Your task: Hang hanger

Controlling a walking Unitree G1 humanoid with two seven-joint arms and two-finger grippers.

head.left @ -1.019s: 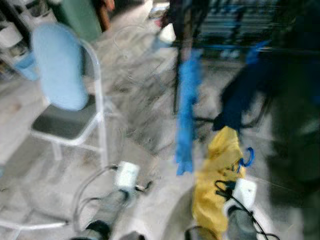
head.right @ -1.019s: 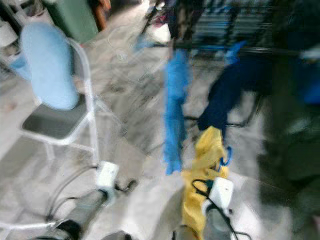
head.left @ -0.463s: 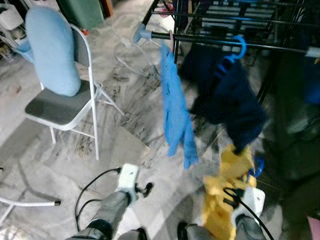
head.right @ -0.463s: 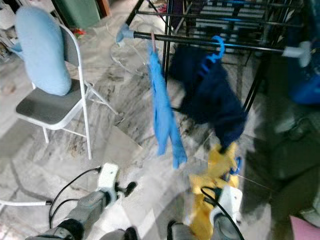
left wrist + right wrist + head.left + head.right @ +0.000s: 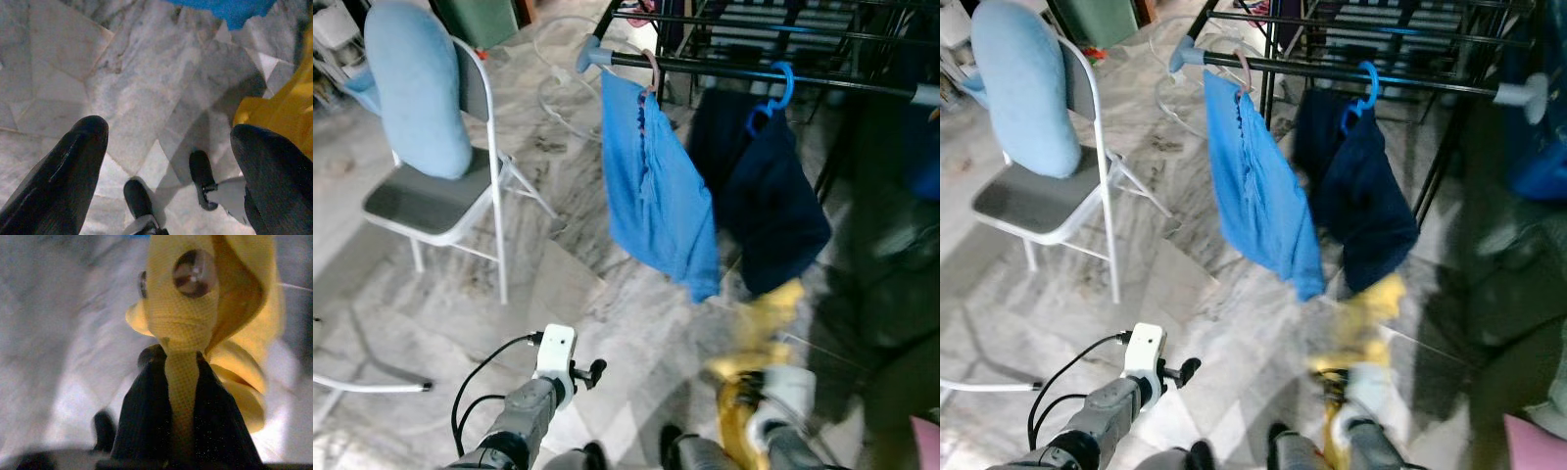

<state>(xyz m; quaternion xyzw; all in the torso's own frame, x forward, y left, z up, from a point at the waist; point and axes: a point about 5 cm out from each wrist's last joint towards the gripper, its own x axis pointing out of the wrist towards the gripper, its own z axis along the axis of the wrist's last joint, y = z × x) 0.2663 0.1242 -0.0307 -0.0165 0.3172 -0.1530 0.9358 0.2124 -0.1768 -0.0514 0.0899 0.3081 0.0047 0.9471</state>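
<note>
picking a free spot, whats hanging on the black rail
A bright blue garment and a navy garment on a blue hanger. The bright blue garment's hanger is mostly covered.

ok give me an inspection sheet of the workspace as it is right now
surface: grey marble floor, bare where it shows.
job's things: yellow garment pinched in the right gripper; its hanger is not made out. Black drying rack rail carries a blue garment and a navy garment on a blue hanger.
clutter: white folding chair with a light blue cushion on its back.
grippers: left gripper open, well above the floor, holding nothing; right gripper shut on the yellow garment, blurred in the head views.
cables: black cable loops from the left wrist.
surroundings: a second black rack behind the rail; a dark shape at the right, too blurred to name.
</note>
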